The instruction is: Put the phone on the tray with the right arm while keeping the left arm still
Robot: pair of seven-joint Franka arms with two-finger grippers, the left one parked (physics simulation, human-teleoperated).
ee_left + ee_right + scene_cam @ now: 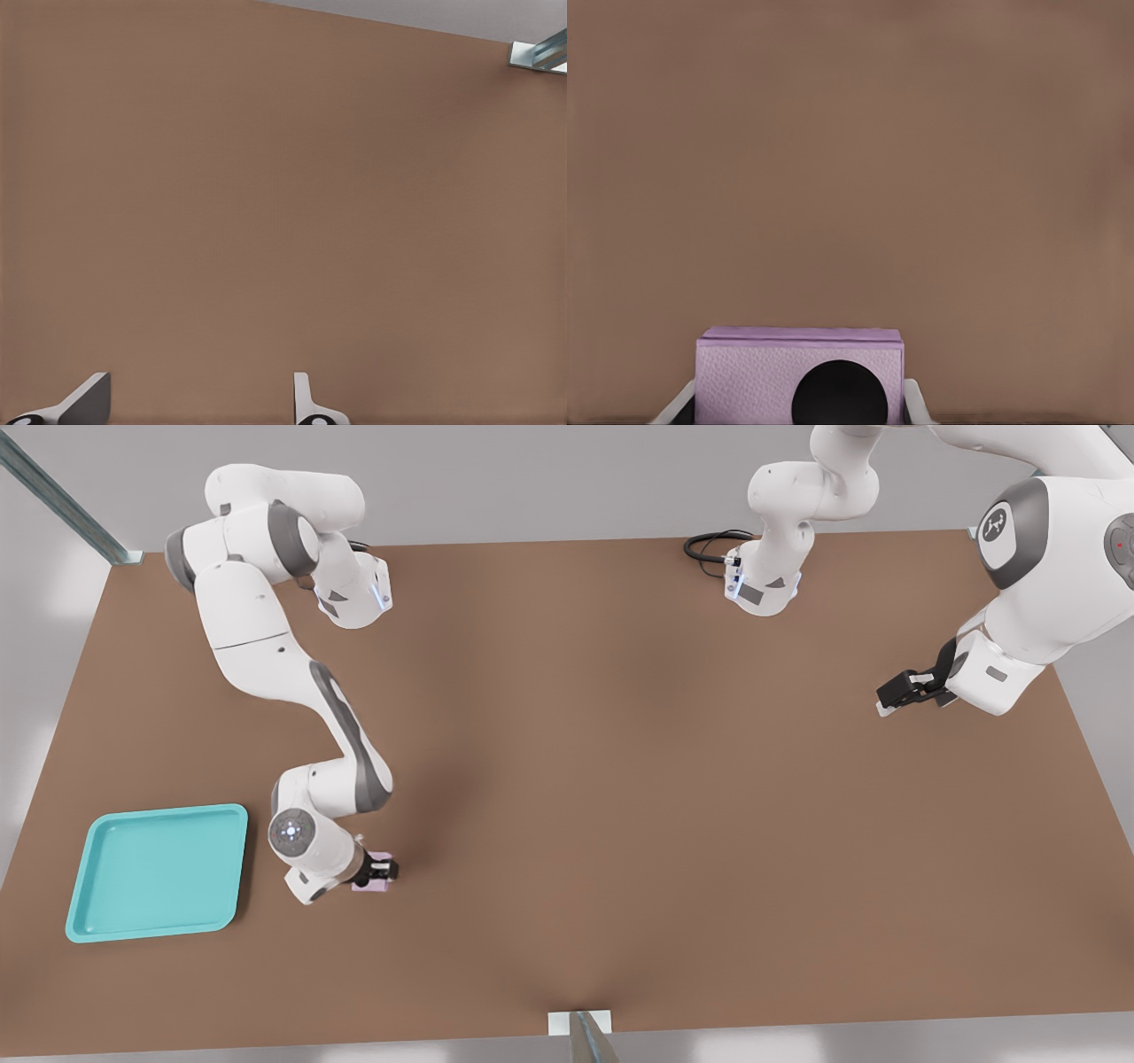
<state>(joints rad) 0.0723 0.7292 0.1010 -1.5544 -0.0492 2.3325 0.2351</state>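
Observation:
The pale pink phone (373, 872) is low over the brown table (620, 779), a short way to the front view's right of the turquoise tray (158, 872). My right arm (292, 831) bends down over it, and the gripper (383, 871) is shut on the phone. In the right wrist view the phone (744, 376) fills the space between the two fingers (915, 400), which press on its two sides; one round black lens (839, 394) shows. I cannot tell whether the phone rests on the table or hangs just above it. Nothing lies in the tray.
The parked left arm (1019, 540) hangs at the front view's right with its black gripper (908, 689) above the table. A black cable (709, 545) loops by the arm base at the back. A metal bracket (580, 1023) sits on the near table edge.

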